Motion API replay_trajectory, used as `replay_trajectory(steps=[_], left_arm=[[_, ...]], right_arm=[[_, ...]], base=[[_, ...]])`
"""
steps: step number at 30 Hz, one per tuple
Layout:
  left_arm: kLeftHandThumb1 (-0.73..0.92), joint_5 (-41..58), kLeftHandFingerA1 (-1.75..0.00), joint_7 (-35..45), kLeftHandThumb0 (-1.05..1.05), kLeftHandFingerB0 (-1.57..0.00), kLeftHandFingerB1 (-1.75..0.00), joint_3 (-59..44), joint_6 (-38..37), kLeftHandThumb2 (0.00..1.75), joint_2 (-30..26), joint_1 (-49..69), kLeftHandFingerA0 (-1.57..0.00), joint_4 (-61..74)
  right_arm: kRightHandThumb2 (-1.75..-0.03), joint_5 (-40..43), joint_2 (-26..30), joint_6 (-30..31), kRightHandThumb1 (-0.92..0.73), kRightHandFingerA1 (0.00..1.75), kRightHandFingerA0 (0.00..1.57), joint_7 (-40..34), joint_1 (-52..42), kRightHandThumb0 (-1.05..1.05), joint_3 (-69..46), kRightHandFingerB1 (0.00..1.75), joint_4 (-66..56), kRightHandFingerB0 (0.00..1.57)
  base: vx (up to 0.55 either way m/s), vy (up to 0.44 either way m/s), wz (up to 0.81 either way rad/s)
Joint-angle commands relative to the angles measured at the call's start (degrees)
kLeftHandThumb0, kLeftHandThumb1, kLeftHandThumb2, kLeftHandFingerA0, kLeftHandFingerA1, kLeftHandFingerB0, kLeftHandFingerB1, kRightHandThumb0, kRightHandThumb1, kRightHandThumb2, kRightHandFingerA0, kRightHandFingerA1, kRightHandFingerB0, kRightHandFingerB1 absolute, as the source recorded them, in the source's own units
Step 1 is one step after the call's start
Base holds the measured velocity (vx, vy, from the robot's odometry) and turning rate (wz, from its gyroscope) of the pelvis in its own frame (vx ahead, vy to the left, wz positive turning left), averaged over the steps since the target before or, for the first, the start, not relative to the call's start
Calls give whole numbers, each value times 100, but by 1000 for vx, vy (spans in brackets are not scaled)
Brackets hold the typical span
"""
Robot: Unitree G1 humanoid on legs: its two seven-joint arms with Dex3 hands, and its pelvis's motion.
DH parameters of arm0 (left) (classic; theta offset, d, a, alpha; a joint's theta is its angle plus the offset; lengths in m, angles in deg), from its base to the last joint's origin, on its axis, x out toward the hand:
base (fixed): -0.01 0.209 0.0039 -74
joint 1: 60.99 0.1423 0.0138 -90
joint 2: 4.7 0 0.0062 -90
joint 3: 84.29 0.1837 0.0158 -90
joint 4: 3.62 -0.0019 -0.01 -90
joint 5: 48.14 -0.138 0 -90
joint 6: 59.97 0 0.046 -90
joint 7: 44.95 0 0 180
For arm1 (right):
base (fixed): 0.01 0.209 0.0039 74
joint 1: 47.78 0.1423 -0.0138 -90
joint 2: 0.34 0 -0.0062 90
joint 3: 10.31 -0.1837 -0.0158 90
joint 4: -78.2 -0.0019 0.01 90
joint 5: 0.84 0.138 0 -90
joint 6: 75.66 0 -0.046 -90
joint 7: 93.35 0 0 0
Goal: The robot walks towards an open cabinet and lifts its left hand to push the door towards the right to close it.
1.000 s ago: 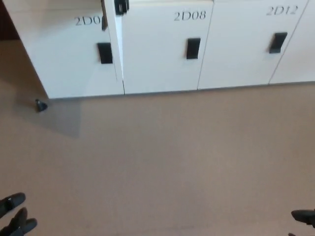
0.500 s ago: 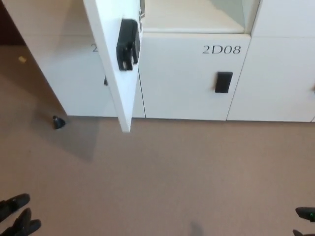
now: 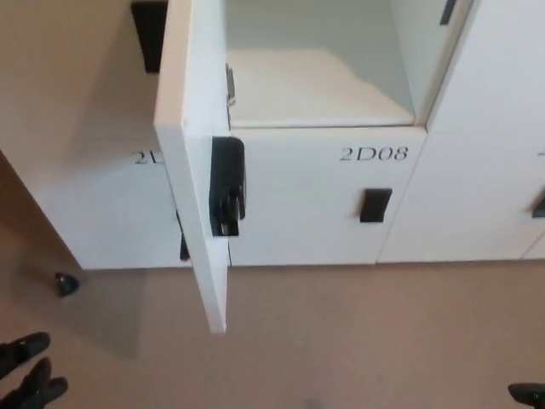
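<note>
Now closer than half a second ago: the whole view has shifted, so that's the camera and robot advancing, not the furniture moving.

Nearest me, left hand (image 3: 30, 375) sits low in the bottom-left corner over the carpet (image 3: 358, 341), same spot in frame as before, not raised yet. Fingers look spread with nothing in them. Right hand (image 3: 530, 394) is only a black sliver at the bottom-right edge; I can't tell its state.

Small dark door stop (image 3: 67, 284) on the floor at left, near the cabinet base.

Next out, the open door (image 3: 197, 196) stands edge-on toward me, left of centre, swung out from the cabinet (image 3: 485, 153). Its black latch (image 3: 226, 186) is on the face turned right. It now fills far more of the frame, and I see into the open compartment (image 3: 315, 81): white shelf, looks empty.

Below it the closed 2D08 door (image 3: 324, 204) with its black handle (image 3: 375, 205).

Read: approach nearly done, push not started. Left hand needs to rise to the door's left face, then sweep right. Door is just right of the hand's line, so reach looks plausible.
</note>
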Motion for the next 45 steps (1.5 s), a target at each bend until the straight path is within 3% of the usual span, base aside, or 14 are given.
replay_trajectory(steps=[1, 9, 10, 16, 17, 19, 20, 35, 45], left_arm=[[76, -89, -55, 10, -36, -51, -47, 29, -138, 61, -82, 86, -64, -22], [76, -70, -56, 1, -36, -52, -47, 4, -163, 61, -63, 111, -65, 10], [77, -82, -55, 1, -36, -50, -46, 9, -175, 61, -64, 111, -65, 10], [76, -111, -55, -62, -37, -52, -46, 0, -242, 61, -27, 93, -65, 73], [77, -119, -54, -59, -37, -50, -46, 7, -236, 61, -30, 82, -63, 83], [77, -126, -54, -55, -37, -50, -46, 11, -232, 61, -32, 75, -63, 89], [76, -127, -54, -51, -37, -50, -46, 9, -230, 61, -33, 68, -64, 90], [75, -166, -54, -134, -38, -52, -46, -13, -367, 62, -38, -11, -67, -61], [76, -190, -55, -128, -37, -52, -47, -8, -348, 61, -52, -69, -66, -98]], right_arm=[[-81, 1, 36, 30, -57, 58, 65, -92, -90, -41, -20, 52, -1, 47], [-80, 30, 36, -2, -57, 59, 66, -79, -110, -40, -32, 52, -4, 48], [-59, 38, 38, 16, -68, 47, 70, -65, -107, -34, -33, 40, -7, 52], [-59, 43, 33, 33, -68, 47, 72, -79, -70, -34, -30, 40, 0, 53], [-81, 33, 40, 45, -57, 59, 66, -84, -74, -40, -23, 52, -16, 48], [-81, 26, 46, 53, -57, 59, 66, -87, -77, -40, -18, 52, -28, 48], [-59, 24, 46, 52, -68, 48, 72, -93, -77, -35, -18, 40, -30, 53], [-59, 48, 35, 3, -68, 48, 73, -81, -31, -34, -39, 41, 47, 53], [-59, 45, 32, -61, -67, 49, 74, -107, -7, -35, -34, 41, 92, 54]], base=[[100, -21, 8], [67, -164, 3], [18, -113, -1], [116, -57, -3], [122, 30, -5], [108, 80, 0], [120, 128, 52], [140, 75, 7], [105, -138, 5]])
